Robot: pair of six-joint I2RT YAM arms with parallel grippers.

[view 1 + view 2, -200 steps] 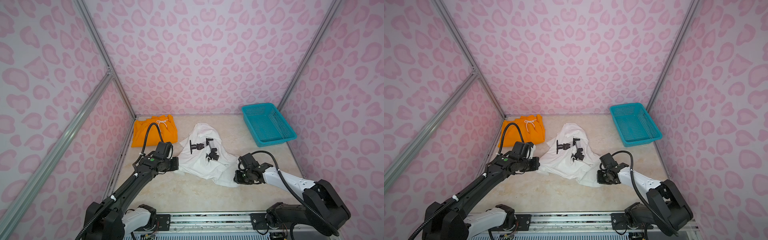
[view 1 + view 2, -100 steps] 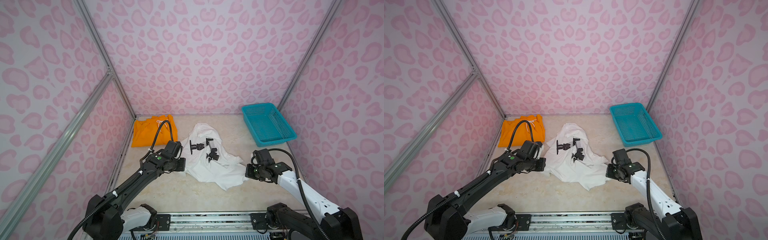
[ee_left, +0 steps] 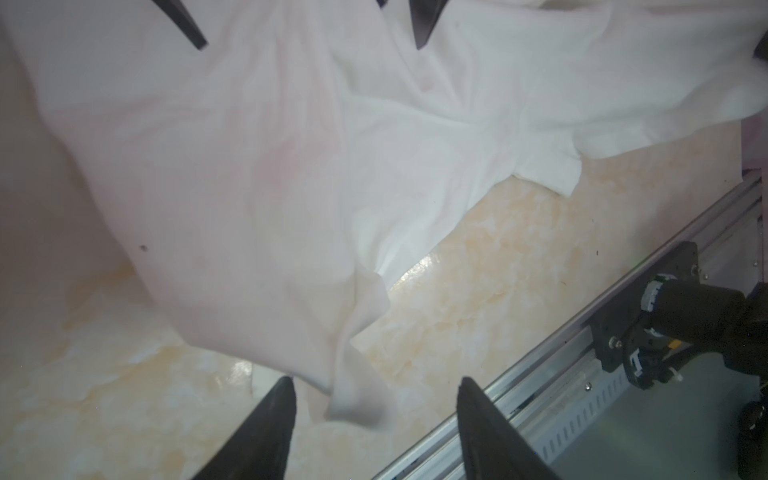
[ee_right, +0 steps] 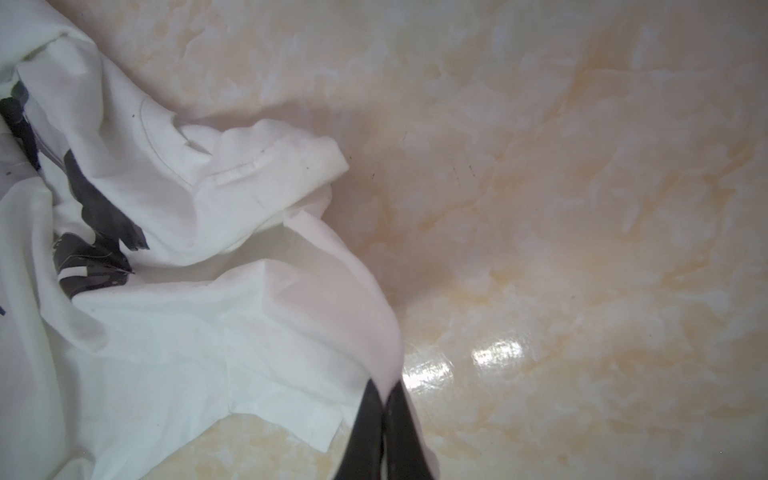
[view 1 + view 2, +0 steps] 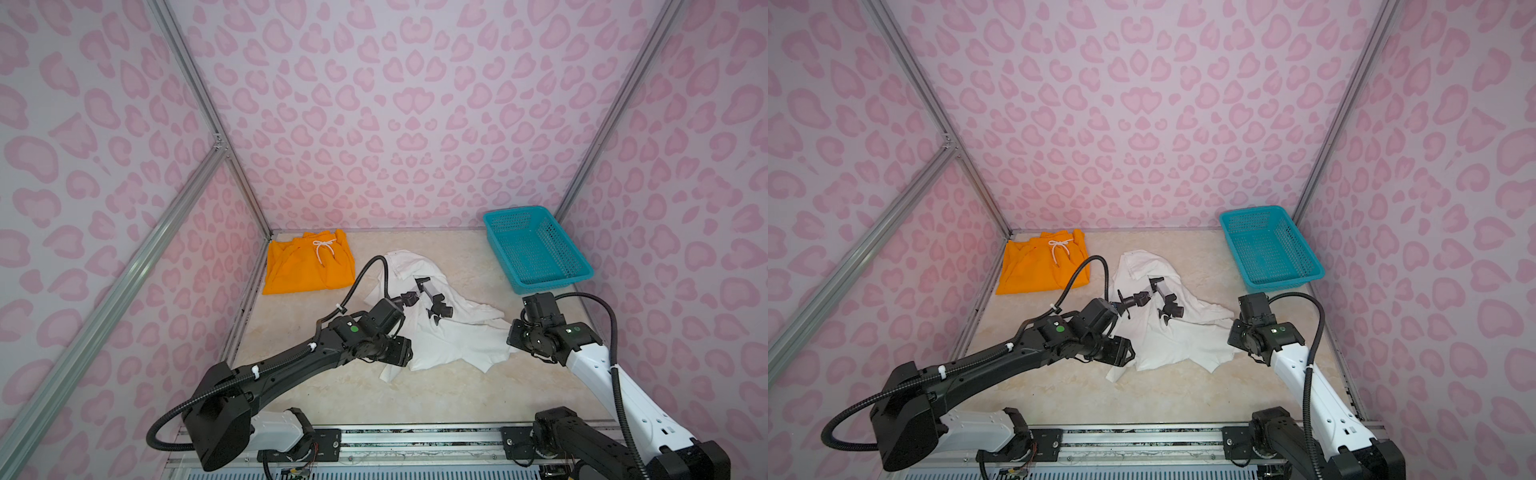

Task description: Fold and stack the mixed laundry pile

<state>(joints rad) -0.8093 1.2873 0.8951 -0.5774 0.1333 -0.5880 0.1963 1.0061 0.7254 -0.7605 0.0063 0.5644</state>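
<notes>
The white T-shirt (image 5: 451,336) (image 5: 1169,338) with a black-grey print lies crumpled in the middle of the table. My left gripper (image 3: 375,381) is open at the shirt's near left corner. That corner (image 3: 361,399) droops loose between the fingers. My right gripper (image 4: 385,387) is shut on the shirt's right edge (image 4: 365,324), and in both top views it sits at the shirt's right side (image 5: 513,338) (image 5: 1233,338). The orange shorts (image 5: 309,266) (image 5: 1040,268) with a white drawstring lie flat at the back left, away from both grippers.
A teal perforated basket (image 5: 536,249) (image 5: 1268,249) stands at the back right against the wall. A metal rail (image 5: 415,432) runs along the table's front edge. Pink patterned walls close in the left, back and right sides.
Both arms have moved to the right, dragging the T-shirt along. The left gripper has opened and let go of the shirt's corner. The right gripper has closed on the shirt's edge.
</notes>
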